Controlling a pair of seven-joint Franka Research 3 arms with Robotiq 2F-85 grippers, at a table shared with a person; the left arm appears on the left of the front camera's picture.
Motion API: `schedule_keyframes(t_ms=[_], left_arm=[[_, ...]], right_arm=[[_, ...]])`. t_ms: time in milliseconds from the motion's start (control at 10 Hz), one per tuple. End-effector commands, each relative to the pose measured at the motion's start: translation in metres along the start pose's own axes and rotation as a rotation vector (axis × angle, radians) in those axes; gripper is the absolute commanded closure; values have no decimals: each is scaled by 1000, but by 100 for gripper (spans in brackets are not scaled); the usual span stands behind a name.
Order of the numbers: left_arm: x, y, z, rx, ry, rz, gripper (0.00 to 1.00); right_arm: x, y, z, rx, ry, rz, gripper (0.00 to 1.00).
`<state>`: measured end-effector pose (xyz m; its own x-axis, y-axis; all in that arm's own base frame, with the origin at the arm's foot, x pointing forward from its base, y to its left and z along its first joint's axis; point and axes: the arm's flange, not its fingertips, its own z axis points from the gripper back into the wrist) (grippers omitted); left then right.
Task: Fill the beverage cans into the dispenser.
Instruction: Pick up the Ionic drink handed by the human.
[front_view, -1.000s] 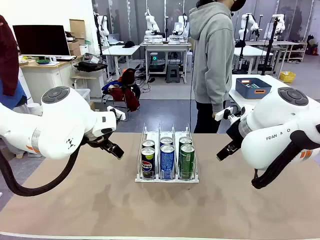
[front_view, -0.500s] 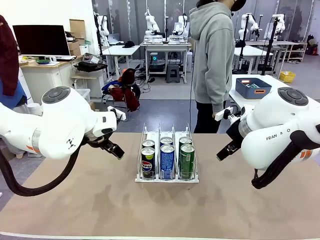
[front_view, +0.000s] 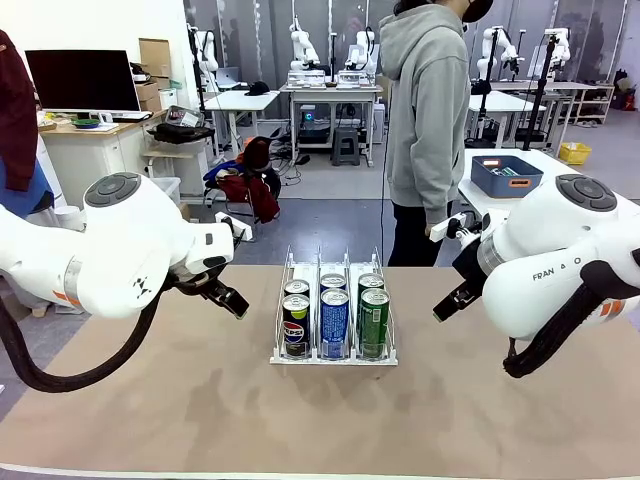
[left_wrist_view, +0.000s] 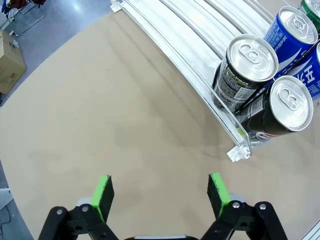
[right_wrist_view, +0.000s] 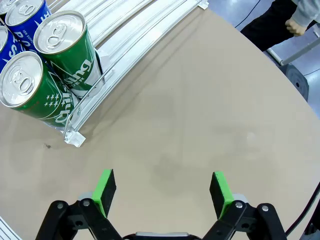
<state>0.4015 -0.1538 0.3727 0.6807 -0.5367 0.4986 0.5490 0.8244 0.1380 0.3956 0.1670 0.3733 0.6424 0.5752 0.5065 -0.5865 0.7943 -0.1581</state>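
The left tool (left_wrist_view: 161, 194) and the right tool (right_wrist_view: 162, 194) both hang empty over the bare table (left_wrist_view: 100, 110), jaws spread wide. The dispenser (front_view: 334, 358) lies ahead of each, to the right of the left tool and to the left of the right one. Six cans (front_view: 334, 318) stand in its three lanes, two deep. The likely hazard is a forward sweep from either tool clipping the light rack's near corner. That could skew the rack or topple a front can.
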Motion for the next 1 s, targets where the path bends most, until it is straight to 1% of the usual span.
schedule_keyframes(t_ms=[0, 900], left_arm=[[-1, 2, 0, 1, 0, 5, 0], [-1, 2, 0, 1, 0, 5, 0]], right_arm=[[0, 0, 0, 0, 0, -1, 0], [0, 0, 0, 0, 0, -1, 0]])
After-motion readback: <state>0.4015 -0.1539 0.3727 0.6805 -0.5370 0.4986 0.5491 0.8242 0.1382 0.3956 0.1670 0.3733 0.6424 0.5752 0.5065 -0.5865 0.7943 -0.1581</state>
